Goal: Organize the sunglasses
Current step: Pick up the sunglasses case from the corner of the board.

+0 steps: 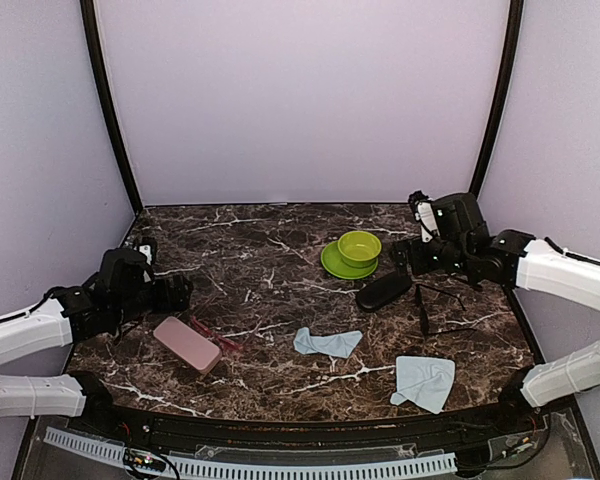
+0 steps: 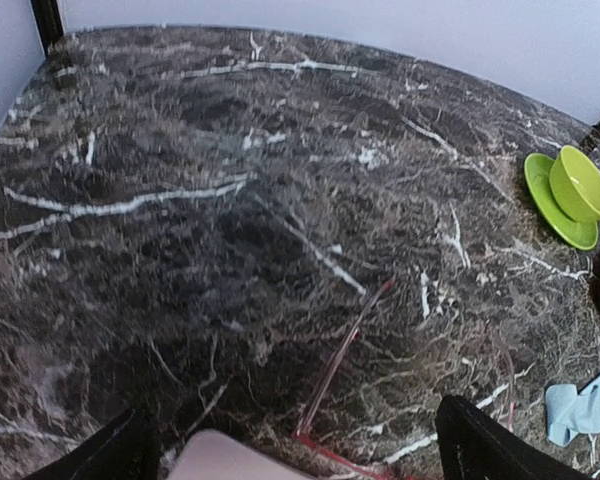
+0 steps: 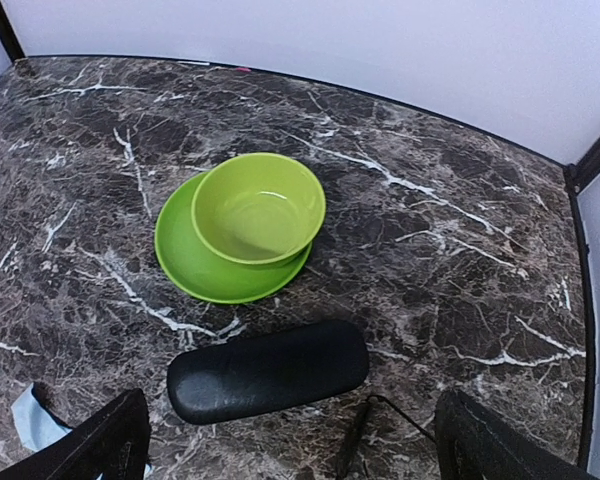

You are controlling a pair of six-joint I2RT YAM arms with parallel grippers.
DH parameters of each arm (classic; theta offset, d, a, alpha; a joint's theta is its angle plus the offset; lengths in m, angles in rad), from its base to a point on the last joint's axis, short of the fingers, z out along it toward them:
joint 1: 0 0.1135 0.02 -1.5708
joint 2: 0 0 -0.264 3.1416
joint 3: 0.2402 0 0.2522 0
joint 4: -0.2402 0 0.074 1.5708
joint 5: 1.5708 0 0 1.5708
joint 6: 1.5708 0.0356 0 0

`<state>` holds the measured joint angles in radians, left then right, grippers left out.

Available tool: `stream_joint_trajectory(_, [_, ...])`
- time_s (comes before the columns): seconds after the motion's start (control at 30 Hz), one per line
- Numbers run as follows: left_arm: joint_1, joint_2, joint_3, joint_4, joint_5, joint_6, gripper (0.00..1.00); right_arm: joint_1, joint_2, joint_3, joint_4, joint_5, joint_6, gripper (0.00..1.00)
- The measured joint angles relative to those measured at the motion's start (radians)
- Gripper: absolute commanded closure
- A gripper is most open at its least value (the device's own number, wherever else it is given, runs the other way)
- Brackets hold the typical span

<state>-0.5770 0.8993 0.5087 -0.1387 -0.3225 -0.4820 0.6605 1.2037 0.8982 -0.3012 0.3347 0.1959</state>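
This is a robot test booth in a lab, not a lived-in room. Plain lavender panels [image 1: 300, 100] close in the dark marble-patterned tabletop [image 1: 270, 250] on three sides, with black poles [image 1: 110, 110] at the back corners. A white slotted cable strip [image 1: 280, 465] and loose wires [image 1: 140, 460] run along the near edge behind both arms. Household props are staged on the top. A lime-green bowl [image 1: 360, 246] sits on a matching saucer [image 1: 335, 265] ahead of the right gripper [image 3: 300, 445], with a black oval glasses case [image 1: 383, 291] nearer to it. A pink case [image 1: 187, 344] lies just beside the left gripper [image 2: 300, 455], and pale blue cloths [image 1: 327, 342] lie between the two.
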Motion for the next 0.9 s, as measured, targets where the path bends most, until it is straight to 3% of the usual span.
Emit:
stream_joint_trajectory(0.3, [-0.005, -0.056, -0.099, -0.122, 0.087, -0.198, 0.02, 0.056, 0.045, -0.001, 0.002, -0.048, 0.012, 0.0])
stream_joint_trajectory(0.9, [-0.005, 0.091, -0.083, -0.22, 0.103, -0.221, 0.08, 0.08, 0.053, -0.043, 0.015, -0.05, 0.051, 0.0])
